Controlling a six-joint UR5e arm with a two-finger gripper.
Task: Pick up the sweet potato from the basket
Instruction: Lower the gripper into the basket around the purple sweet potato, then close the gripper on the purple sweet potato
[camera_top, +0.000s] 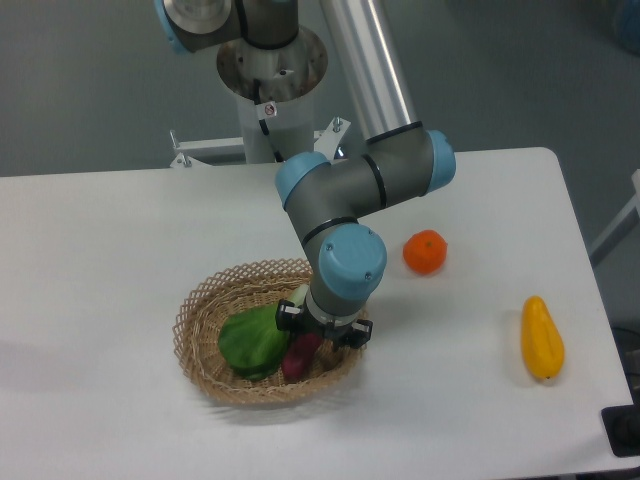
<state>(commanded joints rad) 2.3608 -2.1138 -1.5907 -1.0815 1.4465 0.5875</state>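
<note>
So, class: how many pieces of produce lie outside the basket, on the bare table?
2. The round orange fruit sits right of the basket, near the arm; the yellow elongated fruit lies further right, near the table edge. None seems hidden.

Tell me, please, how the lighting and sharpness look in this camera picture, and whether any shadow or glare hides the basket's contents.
In the fixed camera view, lighting is soft and even, with faint shadows under the basket and yellow fruit; no glare; focus is slightly soft; the gripper, not shadow, hides only the upper end of the sweet potato.
</note>
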